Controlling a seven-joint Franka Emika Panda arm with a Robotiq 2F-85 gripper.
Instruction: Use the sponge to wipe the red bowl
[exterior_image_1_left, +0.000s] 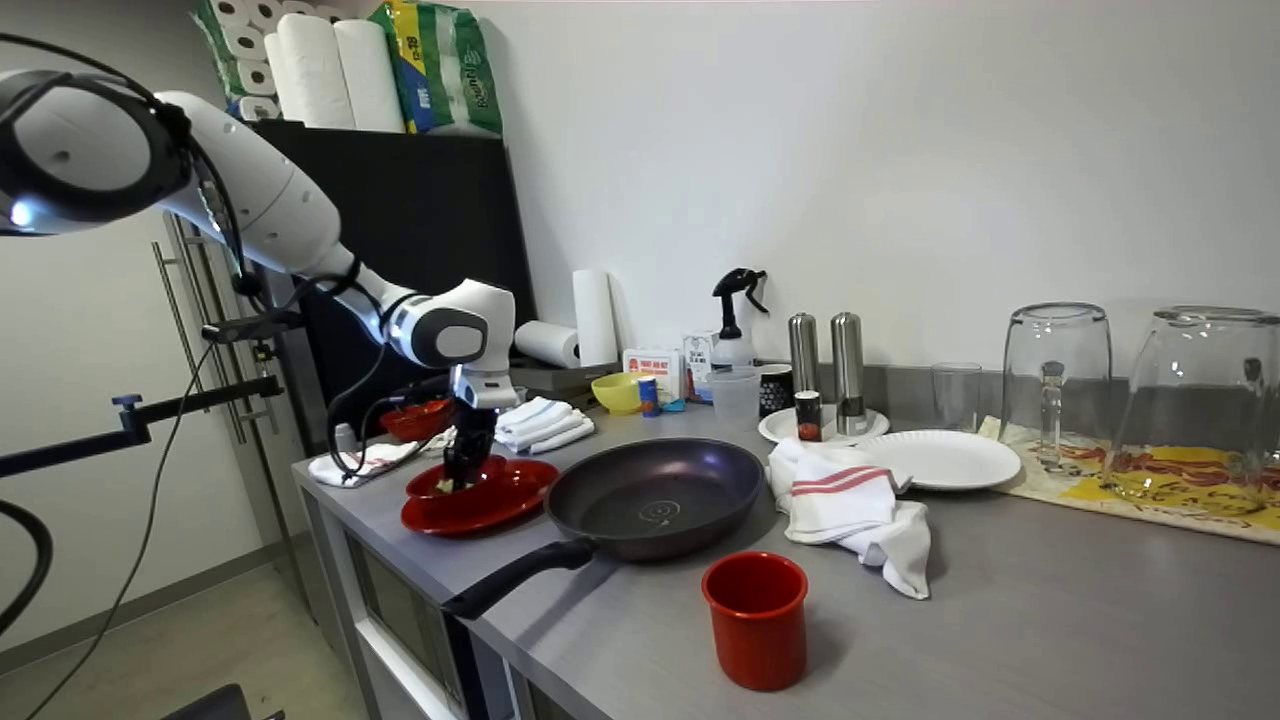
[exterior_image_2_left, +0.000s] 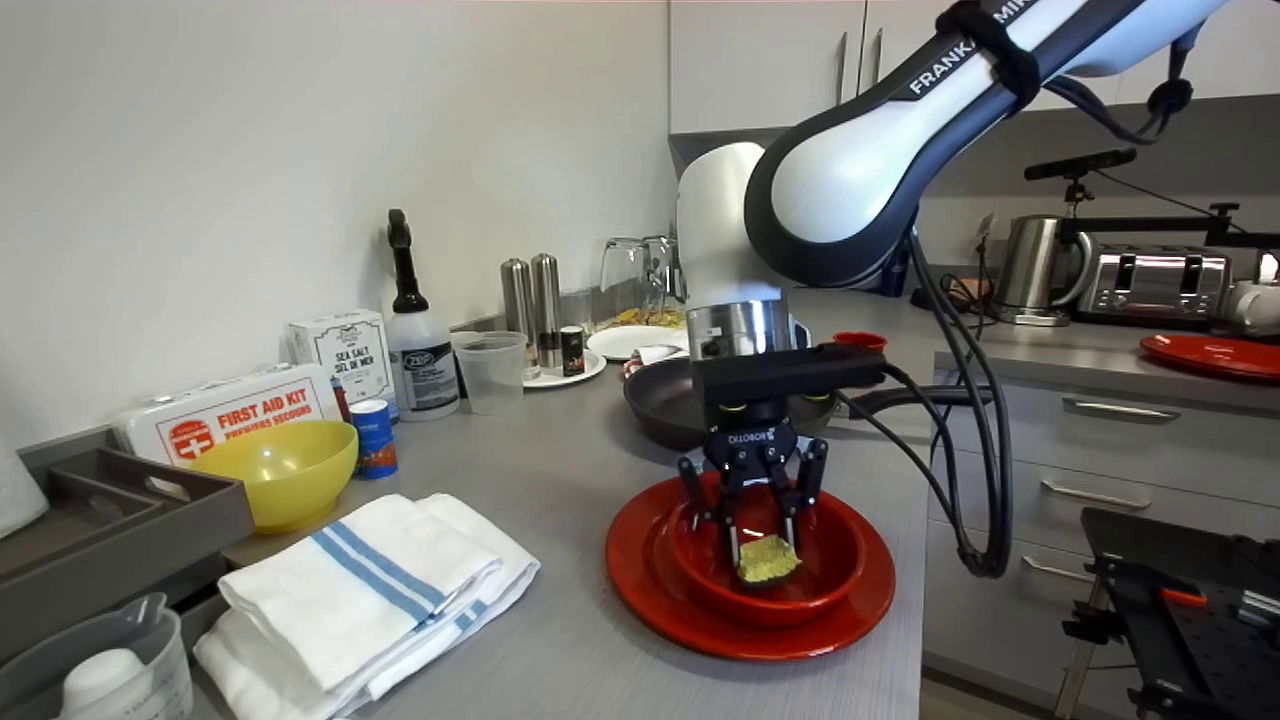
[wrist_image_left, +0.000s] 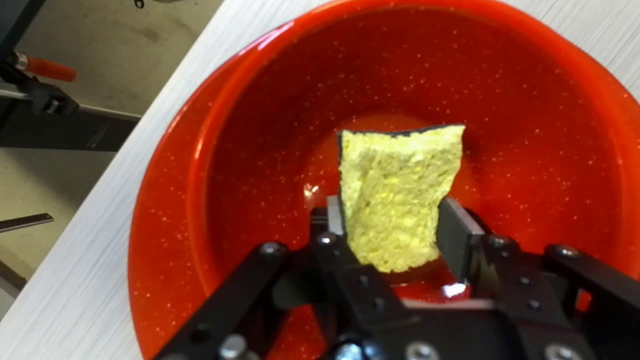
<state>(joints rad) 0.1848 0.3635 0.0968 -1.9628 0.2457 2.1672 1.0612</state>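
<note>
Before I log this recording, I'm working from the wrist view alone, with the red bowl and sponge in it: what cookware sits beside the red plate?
Observer: In both exterior views a black frying pan sits close beside the red plate that carries the red bowl; whether pan and plate touch, I can't tell.
Operator: And which way does the pan's handle point?
Observer: The handle points toward the edge of the counter.
</note>
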